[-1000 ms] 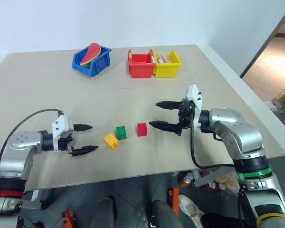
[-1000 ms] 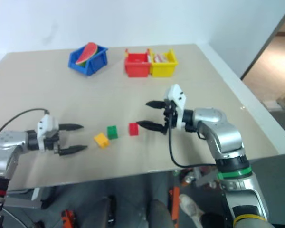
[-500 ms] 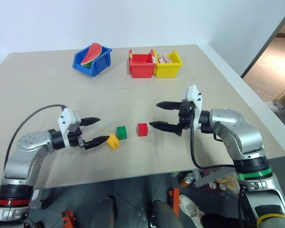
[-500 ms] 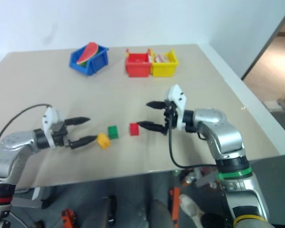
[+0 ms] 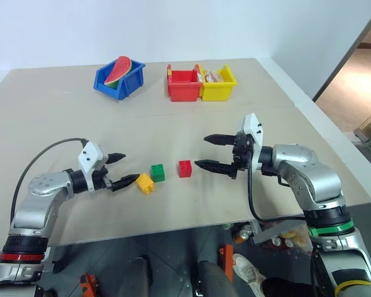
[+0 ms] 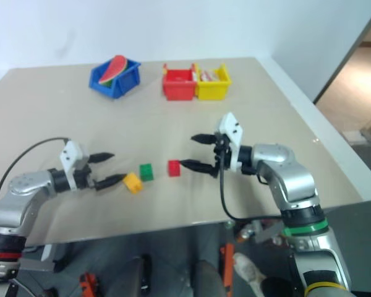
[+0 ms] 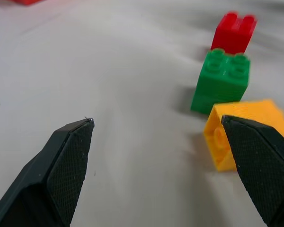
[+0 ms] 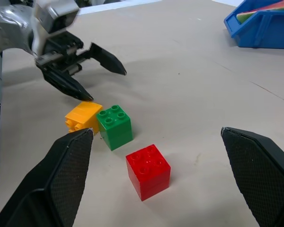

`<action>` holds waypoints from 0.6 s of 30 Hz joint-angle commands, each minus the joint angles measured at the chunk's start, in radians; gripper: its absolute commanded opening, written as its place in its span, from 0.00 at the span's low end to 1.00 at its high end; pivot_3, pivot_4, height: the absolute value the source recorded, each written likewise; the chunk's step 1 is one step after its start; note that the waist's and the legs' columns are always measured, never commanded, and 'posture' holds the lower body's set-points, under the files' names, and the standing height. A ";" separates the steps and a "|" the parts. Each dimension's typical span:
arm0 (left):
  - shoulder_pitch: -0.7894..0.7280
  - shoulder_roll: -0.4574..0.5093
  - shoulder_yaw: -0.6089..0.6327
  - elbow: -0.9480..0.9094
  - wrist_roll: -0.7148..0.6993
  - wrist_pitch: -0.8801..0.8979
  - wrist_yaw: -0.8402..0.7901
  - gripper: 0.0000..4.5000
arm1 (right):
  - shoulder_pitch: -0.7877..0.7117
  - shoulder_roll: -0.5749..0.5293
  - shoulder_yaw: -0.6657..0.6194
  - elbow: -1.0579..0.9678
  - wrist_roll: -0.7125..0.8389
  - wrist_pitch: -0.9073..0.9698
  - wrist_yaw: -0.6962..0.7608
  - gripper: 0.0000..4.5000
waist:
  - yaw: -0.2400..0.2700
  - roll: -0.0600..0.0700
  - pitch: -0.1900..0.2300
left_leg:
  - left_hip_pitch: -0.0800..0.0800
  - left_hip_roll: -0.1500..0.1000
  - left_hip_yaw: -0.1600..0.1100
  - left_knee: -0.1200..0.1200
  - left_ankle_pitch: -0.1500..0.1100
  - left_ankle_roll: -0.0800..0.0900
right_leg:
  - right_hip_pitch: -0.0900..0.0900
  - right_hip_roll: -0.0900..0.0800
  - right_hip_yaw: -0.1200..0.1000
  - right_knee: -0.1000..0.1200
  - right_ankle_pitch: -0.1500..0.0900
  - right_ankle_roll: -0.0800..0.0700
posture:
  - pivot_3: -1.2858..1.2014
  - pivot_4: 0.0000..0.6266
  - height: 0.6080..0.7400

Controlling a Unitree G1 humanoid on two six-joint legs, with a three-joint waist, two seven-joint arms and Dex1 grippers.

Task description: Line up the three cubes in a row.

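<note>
Nearest, the left end effector [image 5: 122,169] lies low over the beige tabletop [image 5: 62,117], its two black fingers spread apart and empty. One fingertip [image 5: 133,179] sits at the near side of the small yellow-orange studded plastic cube [image 5: 144,184], which is tipped with its studs facing sideways, so this arm is the closer one to it. Just beyond it in the left wrist view stands the green studded cube [image 7: 221,80], touching or nearly touching it, then the red studded cube [image 7: 234,32] a little apart. The three make a rough, uneven line. The right end effector [image 5: 211,153], likewise wide apart and empty, hovers beside the red cube, pointing toward the left arm.
</note>
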 commanded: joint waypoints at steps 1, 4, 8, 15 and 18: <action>-0.011 0.012 -0.005 0.017 0.027 -0.036 0.000 0.99 | -0.005 -0.007 -0.025 -0.042 0.014 -0.006 -0.004 1.00 | 0.000 0.000 0.000 | 0.000 0.000 0.000 0.000 0.000 0.000 | 0.000 0.000 0.000 0.000 0.000 0.000 | 0.52 0.24 1.00; -0.008 0.010 -0.011 0.024 0.033 -0.046 -0.001 0.99 | -0.002 -0.007 -0.023 -0.044 0.014 -0.007 -0.007 1.00 | 0.000 0.000 0.000 | 0.000 0.000 0.000 0.000 0.000 0.000 | 0.000 0.000 0.000 0.000 0.000 0.000 | 0.52 0.24 1.00; -0.005 0.014 -0.018 0.033 0.053 -0.061 0.001 0.99 | 0.000 -0.009 -0.022 -0.046 0.014 -0.007 -0.007 1.00 | 0.000 0.000 0.000 | 0.000 0.000 0.000 0.000 0.000 0.000 | 0.000 0.000 0.000 0.000 0.000 0.000 | 0.52 0.24 1.00; -0.017 0.026 -0.013 0.079 0.074 -0.097 0.006 0.99 | 0.013 -0.011 -0.018 -0.056 0.011 -0.008 -0.008 1.00 | 0.000 0.000 0.000 | 0.000 0.000 0.000 0.000 0.000 0.000 | 0.000 -0.001 0.000 0.000 0.000 0.000 | 0.52 0.24 1.00; -0.027 0.027 -0.012 0.101 0.083 -0.111 0.007 0.99 | 0.016 -0.012 -0.018 -0.061 0.012 -0.005 -0.008 1.00 | 0.000 0.000 0.000 | 0.000 0.000 0.000 0.000 0.000 0.000 | 0.000 -0.001 0.000 0.000 0.000 0.000 | 0.52 0.24 1.00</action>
